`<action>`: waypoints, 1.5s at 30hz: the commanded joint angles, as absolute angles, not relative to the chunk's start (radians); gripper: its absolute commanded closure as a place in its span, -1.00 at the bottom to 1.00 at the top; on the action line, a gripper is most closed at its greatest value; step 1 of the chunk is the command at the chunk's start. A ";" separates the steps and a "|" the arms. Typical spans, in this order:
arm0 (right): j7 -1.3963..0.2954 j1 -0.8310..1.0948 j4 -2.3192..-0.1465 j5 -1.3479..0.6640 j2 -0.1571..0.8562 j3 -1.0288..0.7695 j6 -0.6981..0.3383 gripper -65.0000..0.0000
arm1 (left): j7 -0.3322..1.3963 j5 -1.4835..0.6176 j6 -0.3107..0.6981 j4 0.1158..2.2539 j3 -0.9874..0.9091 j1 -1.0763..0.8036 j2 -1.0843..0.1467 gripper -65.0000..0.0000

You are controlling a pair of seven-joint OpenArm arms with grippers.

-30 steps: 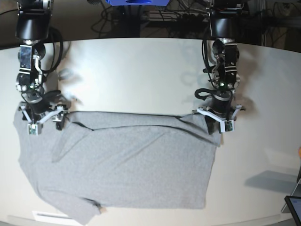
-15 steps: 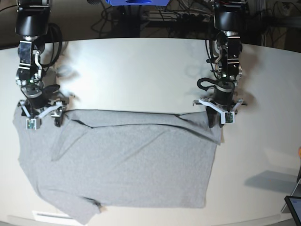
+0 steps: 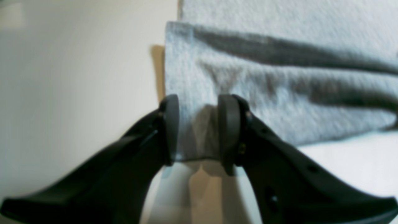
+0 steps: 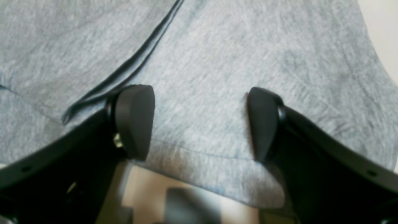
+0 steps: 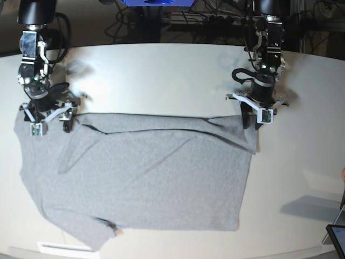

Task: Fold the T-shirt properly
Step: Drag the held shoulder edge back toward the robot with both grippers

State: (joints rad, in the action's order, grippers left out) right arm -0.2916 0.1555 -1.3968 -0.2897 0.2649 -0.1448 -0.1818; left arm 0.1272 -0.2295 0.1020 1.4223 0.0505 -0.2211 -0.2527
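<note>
A grey T-shirt (image 5: 145,178) lies spread flat on the white table (image 5: 161,75), its folded upper edge running between the two grippers. My left gripper (image 5: 256,121), on the right of the base view, is partly open on the shirt's upper right corner. In the left wrist view that gripper's fingers stand apart with the cloth (image 3: 264,77) flat between them. My right gripper (image 5: 49,121) is at the shirt's upper left corner. In the right wrist view it (image 4: 199,123) stands wide open over the fabric (image 4: 217,46), which has a dark fold line on its left.
A dark tablet-like device (image 5: 337,237) sits at the table's front right corner. Cables and equipment (image 5: 161,21) lie behind the table's far edge. A white label (image 5: 59,247) is at the front edge near the sleeve (image 5: 91,237).
Both grippers have moved toward the far side of the table. The shirt's upper edge has shifted that way with them, and its right corner is pulled further out.
</note>
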 commanded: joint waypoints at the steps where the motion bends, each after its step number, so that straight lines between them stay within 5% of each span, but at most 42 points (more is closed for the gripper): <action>1: -0.349 0.176 -1.412 -0.291 0.272 -0.147 -0.180 -0.38 | 0.163 -0.216 0.094 1.440 0.047 -0.242 -0.259 0.33; 19: -0.348 0.321 -1.521 -0.291 0.265 -0.148 -0.179 -0.38 | 0.163 -0.225 0.091 1.781 -0.015 -0.481 -0.309 0.34; 23: -0.348 0.318 -1.521 -0.291 0.265 -0.148 -0.179 -0.38 | 0.168 -0.226 0.091 1.821 -0.054 -0.427 -0.283 0.33; 30: -0.348 0.315 -1.521 -0.291 0.265 -0.148 -0.179 -0.38 | 0.456 -0.226 0.094 1.755 -0.064 -0.223 -0.225 0.32; 38: -0.348 0.315 -1.521 -0.291 0.266 -0.148 -0.179 -0.38 | 0.628 -0.226 0.096 1.761 -0.054 -0.142 -0.160 -0.64; 45: -0.348 0.315 -1.521 -0.291 0.266 -0.148 -0.179 -0.38 | 0.628 -0.226 0.096 1.669 -0.051 -0.074 -0.147 -0.67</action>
